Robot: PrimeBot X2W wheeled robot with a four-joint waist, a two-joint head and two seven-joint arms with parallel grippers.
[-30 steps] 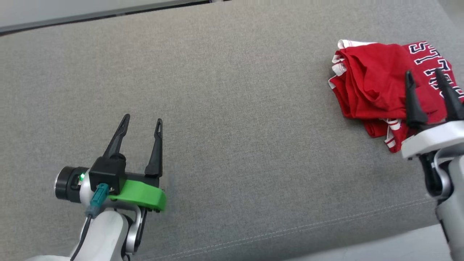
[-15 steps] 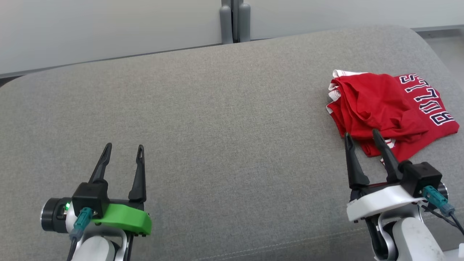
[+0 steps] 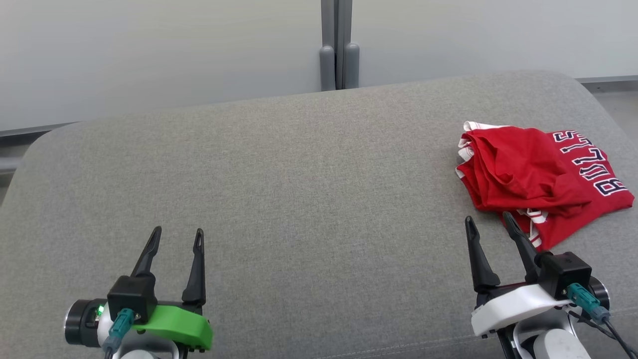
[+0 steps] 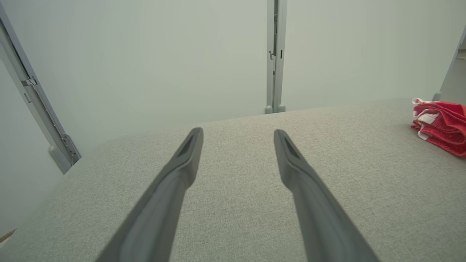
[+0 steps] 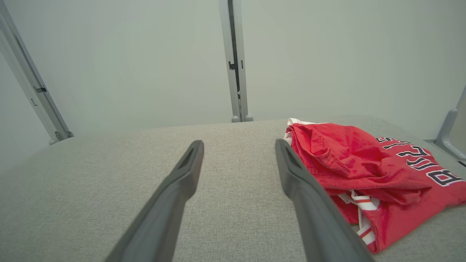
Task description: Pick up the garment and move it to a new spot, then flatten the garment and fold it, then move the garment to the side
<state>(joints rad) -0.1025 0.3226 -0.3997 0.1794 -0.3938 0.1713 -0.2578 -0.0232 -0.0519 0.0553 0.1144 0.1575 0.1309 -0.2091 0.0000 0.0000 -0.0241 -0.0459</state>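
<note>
Your left gripper [image 3: 179,230] is standing wide open and holding nothing, its fingers over the bare grey cushion [image 3: 309,199]. Your right gripper [image 3: 487,217] is gaping just as wide and empty, with one finger just beside the near edge of the red garment [image 3: 528,174]; contact cannot be told. The garment is lying crumpled near the cushion's right edge. Broad bare fabric is stretching between the grippers. Folds are hiding part of the lettering, and the left wrist view is cutting the garment off.

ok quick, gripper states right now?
Left gripper: open, empty.
Right gripper: open, empty, just short of the jersey.
</note>
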